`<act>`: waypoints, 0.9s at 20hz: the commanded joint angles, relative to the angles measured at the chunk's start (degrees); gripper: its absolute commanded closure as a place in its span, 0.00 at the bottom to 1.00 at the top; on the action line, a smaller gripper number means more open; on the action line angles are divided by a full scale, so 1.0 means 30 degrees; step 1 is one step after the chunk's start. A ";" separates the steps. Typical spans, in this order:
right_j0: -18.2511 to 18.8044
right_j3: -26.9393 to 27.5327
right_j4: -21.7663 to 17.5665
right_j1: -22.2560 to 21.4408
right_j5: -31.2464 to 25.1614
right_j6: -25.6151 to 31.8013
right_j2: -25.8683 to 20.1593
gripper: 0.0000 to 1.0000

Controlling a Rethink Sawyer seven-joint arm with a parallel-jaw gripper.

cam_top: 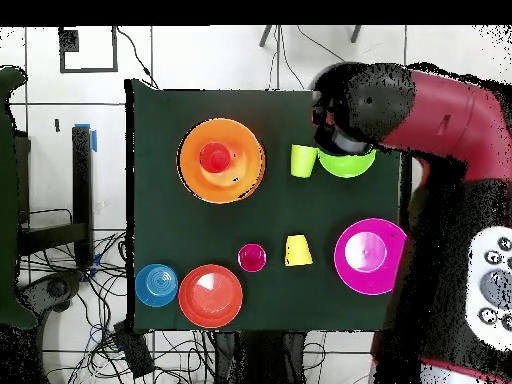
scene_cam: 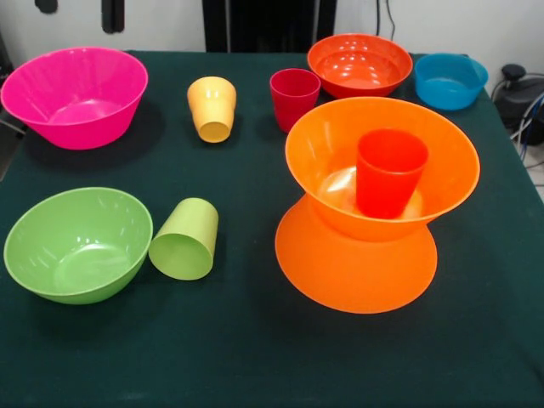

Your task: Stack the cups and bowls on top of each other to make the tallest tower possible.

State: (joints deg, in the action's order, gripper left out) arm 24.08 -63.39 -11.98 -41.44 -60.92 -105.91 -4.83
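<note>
The tower (scene_cam: 374, 212) stands on the right of the worktop (scene_cam: 255, 357) in the front view: one orange bowl upside down, a second orange bowl (scene_cam: 382, 161) upright on it, base to base, and a red-orange cup (scene_cam: 389, 172) upright inside the upper bowl. The pink bowl (scene_cam: 75, 95) sits apart at the far left, so it looks like the next piece. It is probably light, stiff and slick, so a pinch on its thin rim seems the safest hold. From overhead the arm (cam_top: 420, 110) hangs over the green bowl (cam_top: 348, 163). The tool itself is hidden beneath it, but the front view shows that it is spread open.
</note>
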 commanded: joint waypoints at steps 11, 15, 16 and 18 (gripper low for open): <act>-0.0493 -0.6320 0.0314 -0.1416 0.3601 -0.5166 0.3110 0.00; -0.0586 -0.6762 0.0653 -0.1145 0.4755 -0.5966 0.3648 0.00; -0.0427 -0.6902 0.0793 -0.1096 0.5007 -0.5759 0.3565 0.00; -0.0377 -0.6879 0.0933 -0.0937 0.5141 -0.5790 0.3648 0.00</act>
State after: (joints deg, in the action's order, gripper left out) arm 24.04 -75.85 -10.53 -47.49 -49.03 -111.92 6.58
